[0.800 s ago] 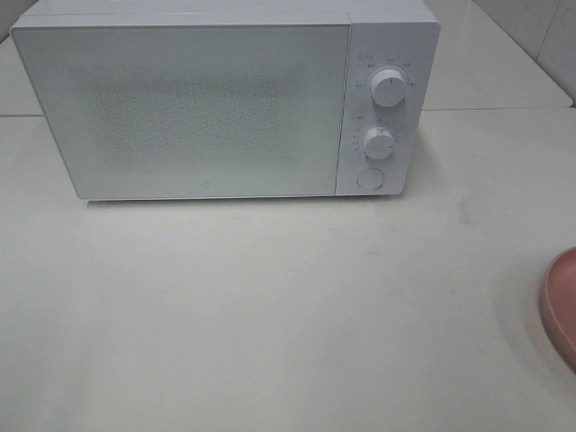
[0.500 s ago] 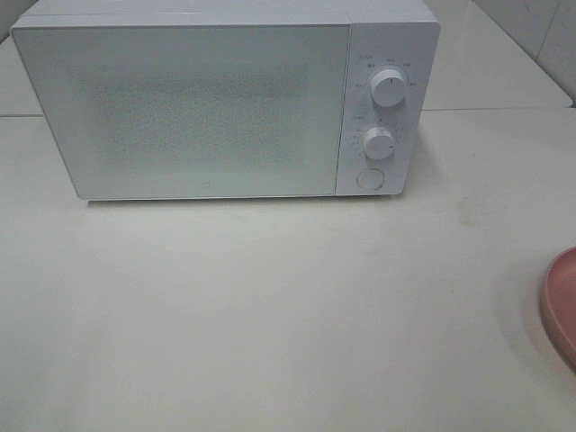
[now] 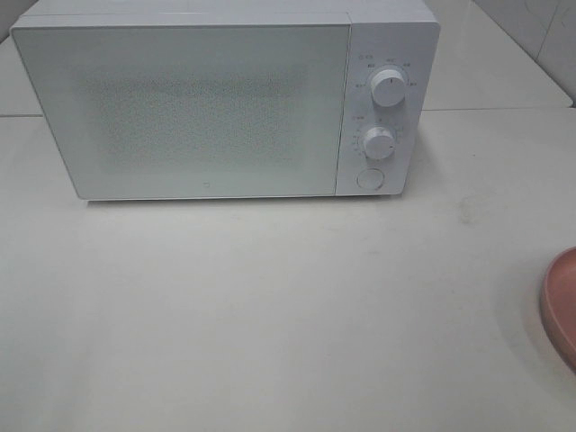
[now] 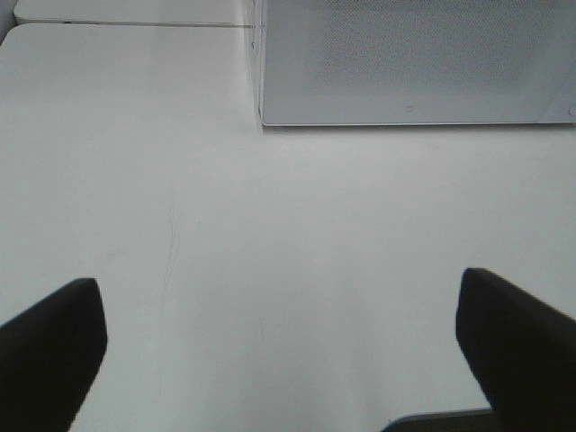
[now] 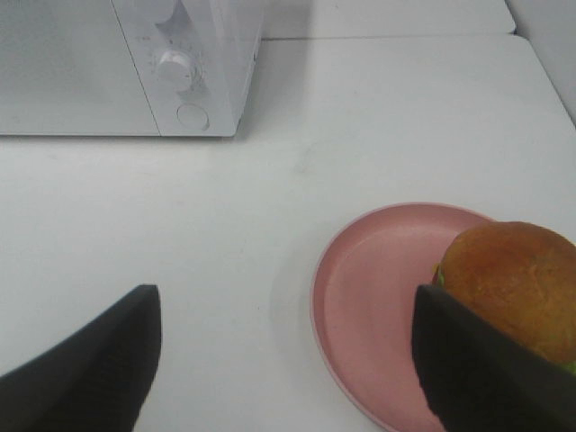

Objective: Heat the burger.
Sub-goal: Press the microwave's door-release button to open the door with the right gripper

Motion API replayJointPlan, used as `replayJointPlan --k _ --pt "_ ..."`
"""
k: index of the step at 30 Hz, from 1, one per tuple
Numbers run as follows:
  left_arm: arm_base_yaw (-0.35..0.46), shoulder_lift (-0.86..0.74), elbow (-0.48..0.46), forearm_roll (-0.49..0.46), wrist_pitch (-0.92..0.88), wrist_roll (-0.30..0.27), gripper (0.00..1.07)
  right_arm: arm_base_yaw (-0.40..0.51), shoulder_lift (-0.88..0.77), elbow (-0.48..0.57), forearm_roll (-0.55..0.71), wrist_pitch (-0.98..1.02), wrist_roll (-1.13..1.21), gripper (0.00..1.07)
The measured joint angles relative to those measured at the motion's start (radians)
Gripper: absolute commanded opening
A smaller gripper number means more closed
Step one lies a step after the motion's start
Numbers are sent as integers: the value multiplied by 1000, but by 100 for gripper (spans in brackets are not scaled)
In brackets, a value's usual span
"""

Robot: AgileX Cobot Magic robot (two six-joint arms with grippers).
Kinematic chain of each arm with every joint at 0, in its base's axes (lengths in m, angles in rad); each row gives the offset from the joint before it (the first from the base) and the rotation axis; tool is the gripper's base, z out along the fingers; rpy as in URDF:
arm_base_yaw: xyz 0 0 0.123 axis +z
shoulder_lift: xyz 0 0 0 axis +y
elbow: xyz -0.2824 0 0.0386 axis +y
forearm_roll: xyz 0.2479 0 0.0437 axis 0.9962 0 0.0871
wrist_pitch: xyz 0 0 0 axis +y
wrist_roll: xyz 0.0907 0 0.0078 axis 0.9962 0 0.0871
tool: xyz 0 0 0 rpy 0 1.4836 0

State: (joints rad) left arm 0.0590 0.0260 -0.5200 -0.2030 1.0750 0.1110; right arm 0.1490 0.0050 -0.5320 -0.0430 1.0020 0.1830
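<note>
The burger (image 5: 513,270), with a glossy brown bun and a sliver of green lettuce, sits on the right side of a pink plate (image 5: 378,288) in the right wrist view. My right gripper (image 5: 288,360) hangs open above the table, one finger overlapping the burger's near edge in the picture. The white microwave (image 3: 180,108) stands at the back with its door shut. My left gripper (image 4: 283,351) is open over bare table in front of the microwave (image 4: 405,63). Neither gripper nor the burger shows in the exterior view, only the plate's rim (image 3: 562,306).
The microwave's panel carries two round knobs (image 3: 388,87) (image 3: 378,142) and a round button (image 3: 369,178). The white table (image 3: 270,306) stretches wide in front of it. A tiled wall rises at the back right.
</note>
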Motion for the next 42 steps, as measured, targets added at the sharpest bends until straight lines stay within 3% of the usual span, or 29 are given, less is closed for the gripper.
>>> replayJointPlan --k 23,42 --pt "0 0 0 0 0 0 98 0 400 -28 2 -270 -18 75" --pt "0 0 0 0 0 0 98 0 717 48 2 -639 -19 75"
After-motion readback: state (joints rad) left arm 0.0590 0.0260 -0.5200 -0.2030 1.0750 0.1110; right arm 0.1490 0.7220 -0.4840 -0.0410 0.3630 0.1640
